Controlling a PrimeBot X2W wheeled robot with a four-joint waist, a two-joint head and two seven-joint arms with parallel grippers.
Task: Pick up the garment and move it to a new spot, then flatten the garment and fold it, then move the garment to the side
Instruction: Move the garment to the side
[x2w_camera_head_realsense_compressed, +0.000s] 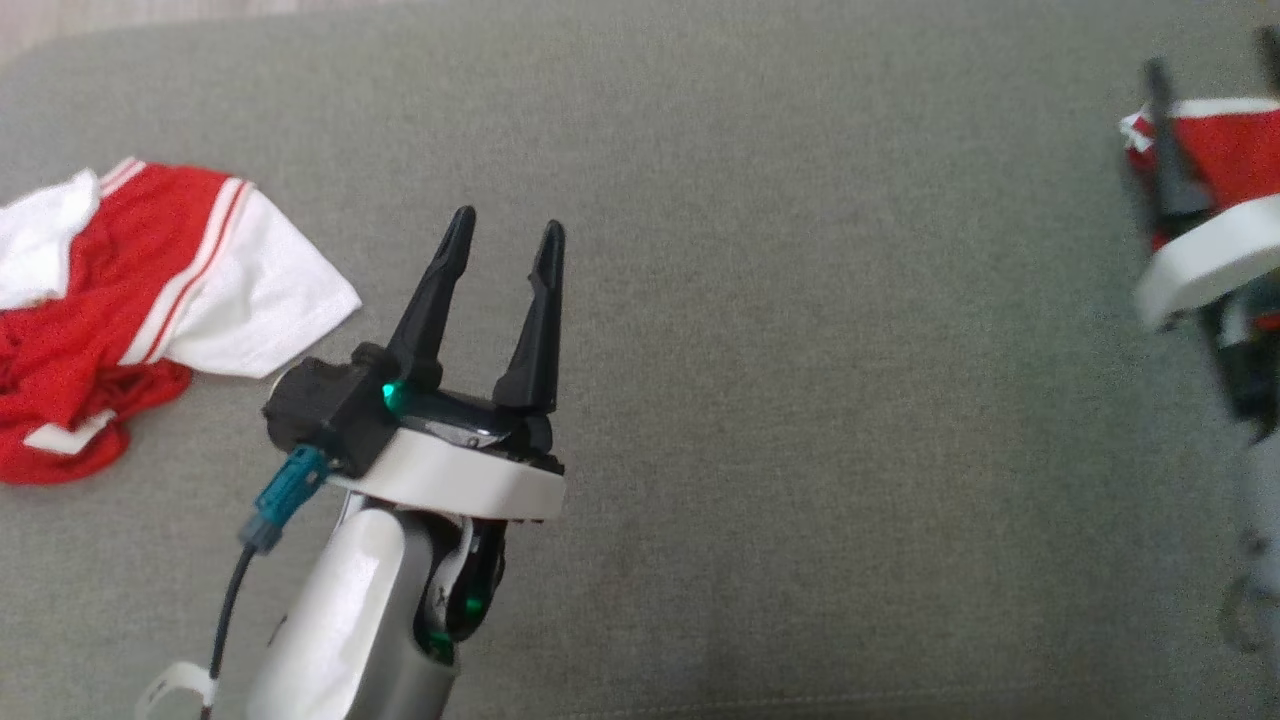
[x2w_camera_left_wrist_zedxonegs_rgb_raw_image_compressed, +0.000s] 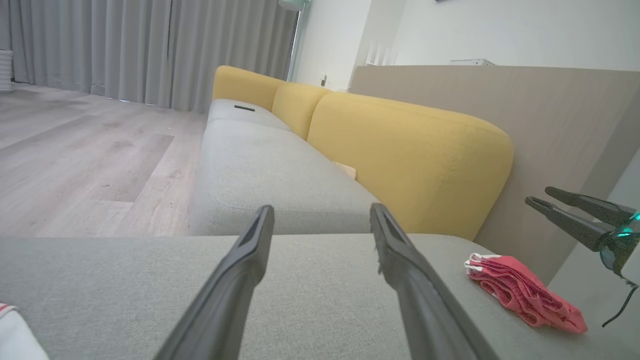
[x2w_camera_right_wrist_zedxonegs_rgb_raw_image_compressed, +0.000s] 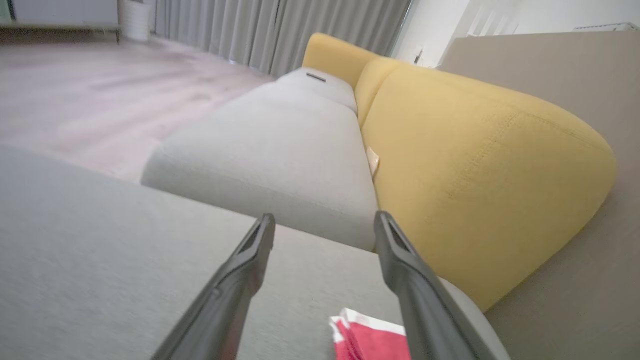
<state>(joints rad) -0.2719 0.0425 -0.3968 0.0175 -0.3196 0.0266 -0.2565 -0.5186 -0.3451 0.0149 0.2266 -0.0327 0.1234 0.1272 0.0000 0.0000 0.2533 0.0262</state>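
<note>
Left gripper (x2w_camera_head_realsense_compressed: 507, 222) centre-left, right gripper (x2w_camera_head_realsense_compressed: 1212, 55) far right — both jaws wide apart, nothing between.

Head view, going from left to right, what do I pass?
crumpled red and white garment → left gripper, fingers apart → right gripper at the right edge

L gripper (x2w_camera_head_realsense_compressed: 507, 224): 2 long black tapered fingers (x2w_camera_head_realsense_compressed: 432, 300), black base w/ green LED (x2w_camera_head_realsense_compressed: 392, 395), white wrist collar (x2w_camera_head_realsense_compressed: 450, 482); teal connector (x2w_camera_head_realsense_compressed: 285, 497), black cable (x2w_camera_head_realsense_compressed: 228, 600), white-grey forearm (x2w_camera_head_realsense_compressed: 340, 610).
</note>
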